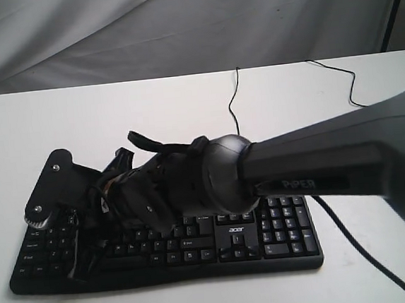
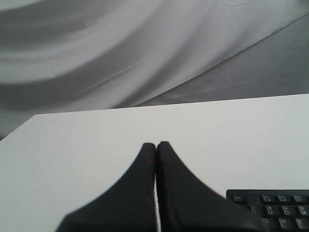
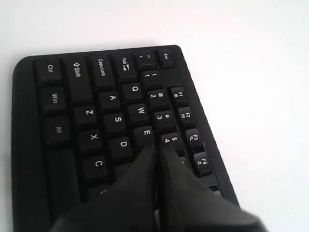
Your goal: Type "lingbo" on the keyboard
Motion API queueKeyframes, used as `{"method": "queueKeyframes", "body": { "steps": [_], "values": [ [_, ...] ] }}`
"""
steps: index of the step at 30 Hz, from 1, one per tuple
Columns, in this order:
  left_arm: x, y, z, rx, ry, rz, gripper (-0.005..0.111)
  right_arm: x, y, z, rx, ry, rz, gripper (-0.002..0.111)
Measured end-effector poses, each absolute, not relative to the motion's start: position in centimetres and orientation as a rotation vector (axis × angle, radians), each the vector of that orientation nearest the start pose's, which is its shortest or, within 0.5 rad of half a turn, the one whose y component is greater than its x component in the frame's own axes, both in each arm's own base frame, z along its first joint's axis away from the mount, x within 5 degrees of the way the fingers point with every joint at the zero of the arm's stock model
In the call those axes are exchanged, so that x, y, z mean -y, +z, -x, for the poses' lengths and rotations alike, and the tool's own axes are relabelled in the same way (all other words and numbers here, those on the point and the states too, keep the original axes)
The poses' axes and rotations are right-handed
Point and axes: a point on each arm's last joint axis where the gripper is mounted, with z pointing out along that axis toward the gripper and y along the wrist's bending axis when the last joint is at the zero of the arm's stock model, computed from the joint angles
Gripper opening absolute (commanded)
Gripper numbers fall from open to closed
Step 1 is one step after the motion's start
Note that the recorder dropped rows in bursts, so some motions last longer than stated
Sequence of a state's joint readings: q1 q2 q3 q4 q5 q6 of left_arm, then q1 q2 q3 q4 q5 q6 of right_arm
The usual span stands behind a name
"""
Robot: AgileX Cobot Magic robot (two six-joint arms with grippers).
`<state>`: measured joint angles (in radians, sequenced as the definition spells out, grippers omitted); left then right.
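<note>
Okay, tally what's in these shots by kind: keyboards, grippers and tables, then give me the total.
Keyboards: 1, the black keyboard
Grippers: 2, the left gripper and the right gripper, both closed
Tables: 1, the white table
Total: 4

My right arm (image 1: 317, 166) lies across the keyboard (image 1: 288, 237) and blocks its middle rows, while its gripper crowds the left end. The number pad side gives me room to come down. The left gripper (image 2: 156, 145), fingers pressed together, has bare table (image 2: 72, 159) ahead. Behind the keyboard, only a thin cable (image 1: 232, 99) crosses the table.
</note>
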<state>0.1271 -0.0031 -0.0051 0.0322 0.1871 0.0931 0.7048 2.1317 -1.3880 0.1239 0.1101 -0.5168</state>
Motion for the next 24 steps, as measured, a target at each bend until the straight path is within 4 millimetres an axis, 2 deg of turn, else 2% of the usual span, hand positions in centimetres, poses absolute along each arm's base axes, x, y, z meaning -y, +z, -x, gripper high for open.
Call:
{"method": "queueKeyframes", "body": {
  "steps": [24],
  "values": [
    [-0.8, 19.8, -5.5, -1.666, 0.196, 0.007, 0.001, -29.9, 11.5, -34.9, -2.066, 0.156, 1.29, 0.0]
  ]
}}
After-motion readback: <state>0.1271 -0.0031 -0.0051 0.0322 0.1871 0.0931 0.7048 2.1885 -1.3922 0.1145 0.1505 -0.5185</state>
